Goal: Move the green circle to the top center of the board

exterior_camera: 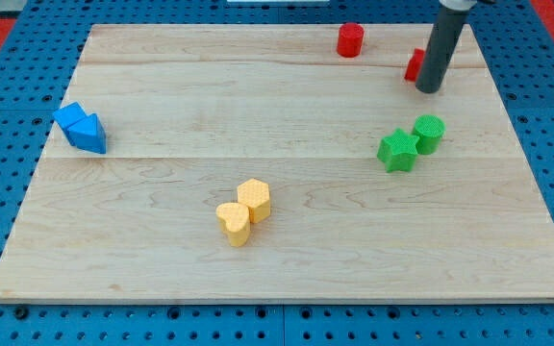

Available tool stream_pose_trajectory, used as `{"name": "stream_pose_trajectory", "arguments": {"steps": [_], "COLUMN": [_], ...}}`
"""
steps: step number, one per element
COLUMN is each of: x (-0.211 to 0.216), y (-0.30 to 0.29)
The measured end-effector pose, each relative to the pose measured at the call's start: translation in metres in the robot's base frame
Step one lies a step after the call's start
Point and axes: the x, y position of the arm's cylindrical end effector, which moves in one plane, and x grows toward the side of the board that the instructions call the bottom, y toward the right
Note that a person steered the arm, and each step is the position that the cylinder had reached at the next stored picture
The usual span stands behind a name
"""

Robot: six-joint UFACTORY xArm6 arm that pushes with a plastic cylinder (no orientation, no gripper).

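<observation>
A light wooden board (287,163) lies on a blue desk (8,154) full of small holes. At the view's left edge, about 9 o'clock from the board's middle, two blue blocks (82,128) stand touching (their shapes are hard to tell, perhaps one is a triangle). At about 6 o'clock from the middle, a yellow heart (233,223) touches a yellow hexagon (254,200). At the view's top, near 1 o'clock, a red cylinder (350,40) stands alone. On the right side, about 3 o'clock, a green star (397,151) touches the green circle (428,133), which is at its 2 o'clock. My tip (429,89) is at 12 o'clock from the green circle, near but apart. A second red block (415,65) is partly hidden behind the rod. The arm carries no pincer, only this rod.
</observation>
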Motion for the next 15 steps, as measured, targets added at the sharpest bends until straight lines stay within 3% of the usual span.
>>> {"name": "stream_pose_trajectory", "arguments": {"steps": [1,2,3,4,5,6,8,10,11,12,15], "x": [-0.046,-0.050,-0.026,0.026,0.085,0.113,0.063,-0.011,0.021,0.020,-0.029], "y": [0.001,0.014,0.021,0.068,0.054,0.004,-0.115,-0.173,-0.176,-0.224,-0.205]}}
